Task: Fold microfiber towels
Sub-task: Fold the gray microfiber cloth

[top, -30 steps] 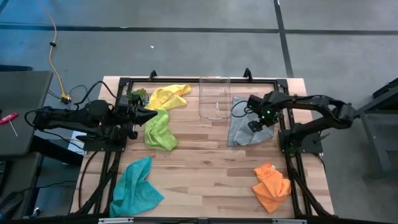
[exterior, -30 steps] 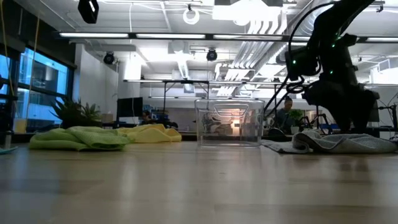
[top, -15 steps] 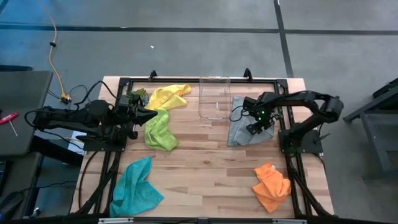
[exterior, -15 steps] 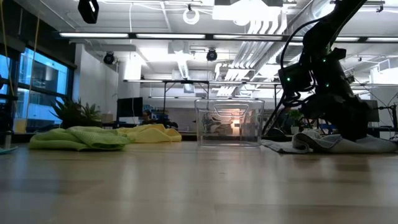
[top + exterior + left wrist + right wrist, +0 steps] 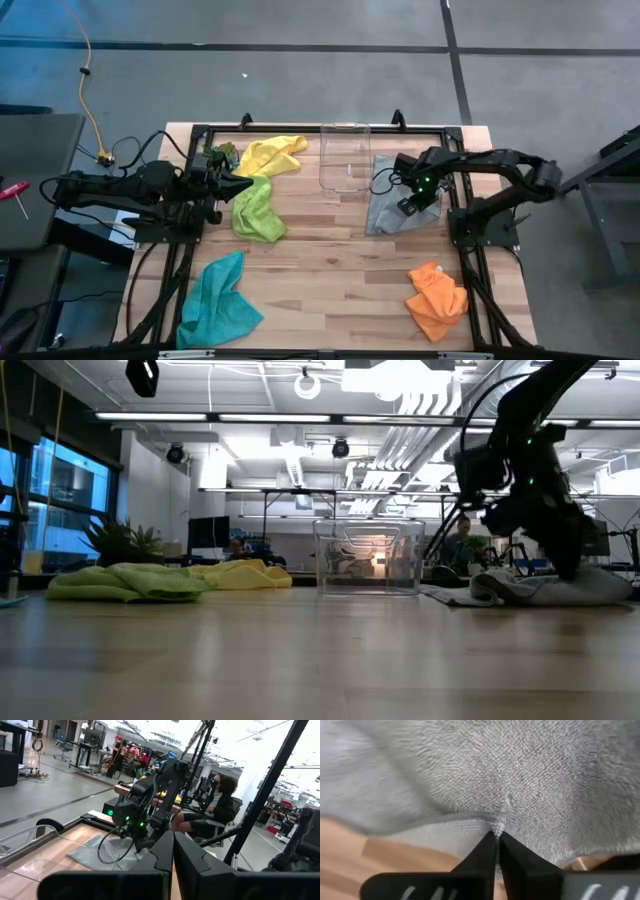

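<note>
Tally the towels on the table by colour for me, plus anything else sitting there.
Yellow towel: 1
Lime green towel: 1
Grey towel: 1
Teal towel: 1
Orange towel: 1
Clear plastic box: 1
Green leafy clump: 1
Total: 7 things, 5 of them towels.

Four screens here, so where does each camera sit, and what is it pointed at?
High view: overhead, looking straight down; both arms, left gripper shut, five towels.
Low view: table height, looking into the room; right arm over the grey towel.
Left wrist view: looks past its shut fingers across the table at the right arm.
Right wrist view: close on the cloth, right gripper pinching it.
All four show the grey towel.
</note>
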`<state>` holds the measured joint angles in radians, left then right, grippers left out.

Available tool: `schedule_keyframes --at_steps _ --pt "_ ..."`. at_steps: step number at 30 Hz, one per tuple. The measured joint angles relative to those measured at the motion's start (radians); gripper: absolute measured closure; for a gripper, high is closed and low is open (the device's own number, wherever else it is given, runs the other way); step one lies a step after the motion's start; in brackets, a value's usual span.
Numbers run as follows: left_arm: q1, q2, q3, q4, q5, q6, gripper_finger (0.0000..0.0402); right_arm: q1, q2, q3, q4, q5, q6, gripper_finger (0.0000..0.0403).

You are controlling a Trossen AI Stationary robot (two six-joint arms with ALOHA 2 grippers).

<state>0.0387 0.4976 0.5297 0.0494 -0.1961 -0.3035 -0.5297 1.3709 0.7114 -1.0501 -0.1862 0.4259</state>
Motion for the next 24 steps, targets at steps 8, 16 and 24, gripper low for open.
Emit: schedule_keyframes --at_steps 8,16,24 --pt "0.0 0.0 0.0 0.011 -0.004 -0.008 0.0398 0.043 -0.273 0.152 -0.154 0.009 0.031 0.04" --pt "0.0 0.065 0.043 0.043 -0.055 -0.045 0.039 0.209 -0.361 0.431 -0.241 0.011 0.142 0.0402" --pt "0.0 0.313 0.228 -0.153 -0.1 0.026 0.0312 0.403 -0.222 0.631 -0.217 0.029 0.203 0.0402"
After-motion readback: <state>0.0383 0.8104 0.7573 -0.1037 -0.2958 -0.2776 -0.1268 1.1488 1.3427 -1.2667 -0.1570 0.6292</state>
